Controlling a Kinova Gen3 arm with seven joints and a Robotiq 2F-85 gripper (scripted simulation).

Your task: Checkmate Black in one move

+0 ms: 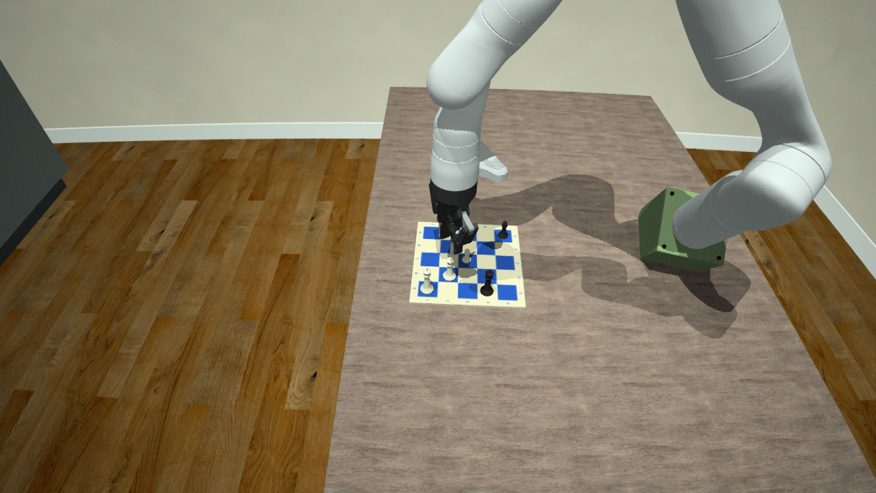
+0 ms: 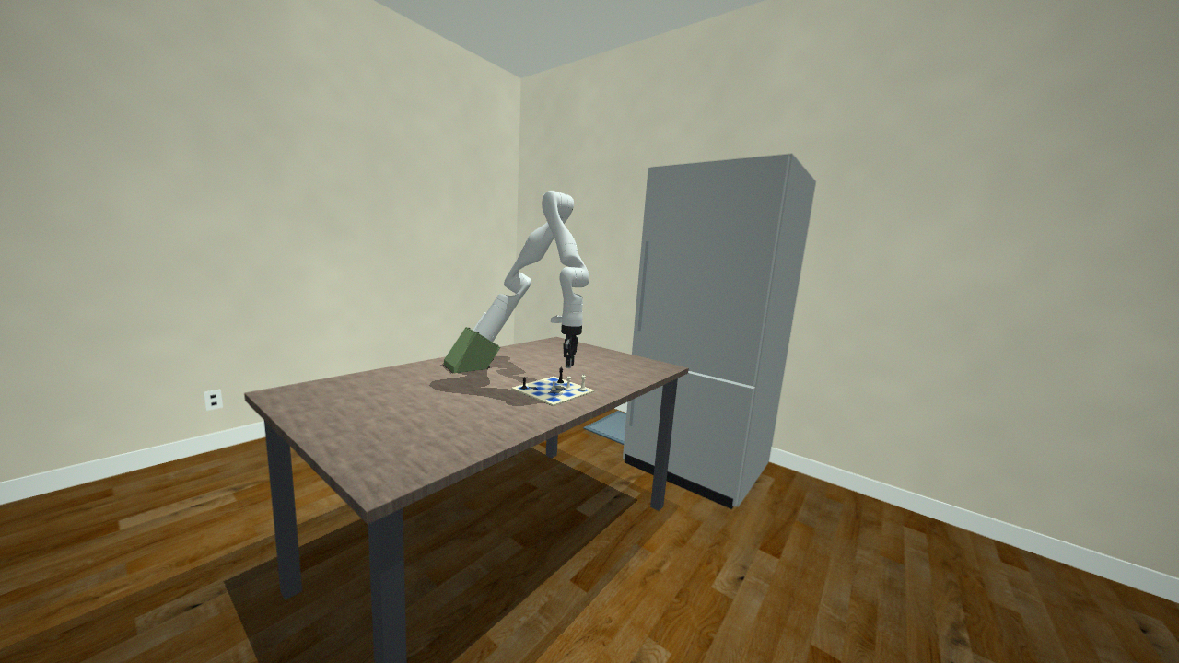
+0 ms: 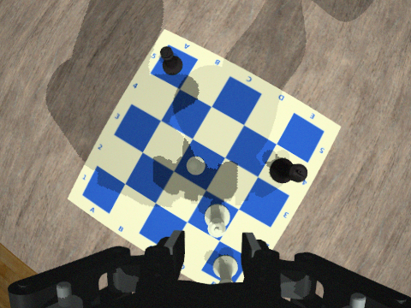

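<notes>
A small blue and cream chessboard (image 1: 468, 263) lies on the brown table; it also shows in the wrist view (image 3: 205, 154). Three white pieces stand on it in a diagonal line: one near the corner (image 1: 427, 281) (image 3: 225, 266), one in the middle (image 1: 449, 268) (image 3: 217, 218), and a small one (image 1: 467, 255) (image 3: 195, 166). A black pawn (image 1: 503, 230) (image 3: 170, 61) stands on a corner square. A tall black piece (image 1: 487, 283) (image 3: 286, 171) stands near the opposite edge. My gripper (image 1: 459, 235) (image 3: 212, 245) hangs above the board over the white pieces, fingers partly apart with nothing between them.
The arm's green base block (image 1: 679, 233) sits on the table to the right of the board. A grey refrigerator (image 2: 717, 321) stands beside the table's far end. The board lies near the table's left edge.
</notes>
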